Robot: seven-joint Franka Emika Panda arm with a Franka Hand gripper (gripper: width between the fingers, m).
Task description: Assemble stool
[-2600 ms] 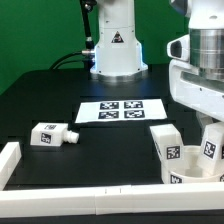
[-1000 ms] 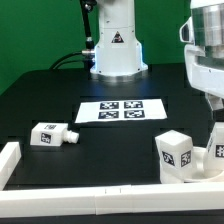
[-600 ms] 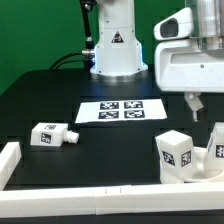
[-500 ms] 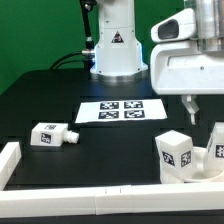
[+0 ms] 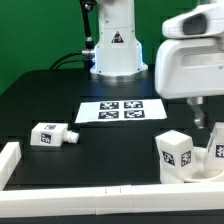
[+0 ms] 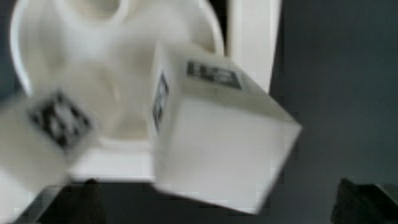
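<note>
Gripper (image 5: 206, 116) of mine hangs wide open and holds nothing, a little above the upright leg (image 5: 175, 154), which stands at the exterior view's right, near the front rail (image 5: 90, 201). Blurred in my wrist view, the seat disc (image 6: 75, 55) sits under that leg. A second leg (image 5: 49, 134) lies on its side well apart on the desk (image 5: 40, 100), toward the exterior view's left. Farther back lies the marker board (image 5: 120, 110).
</note>
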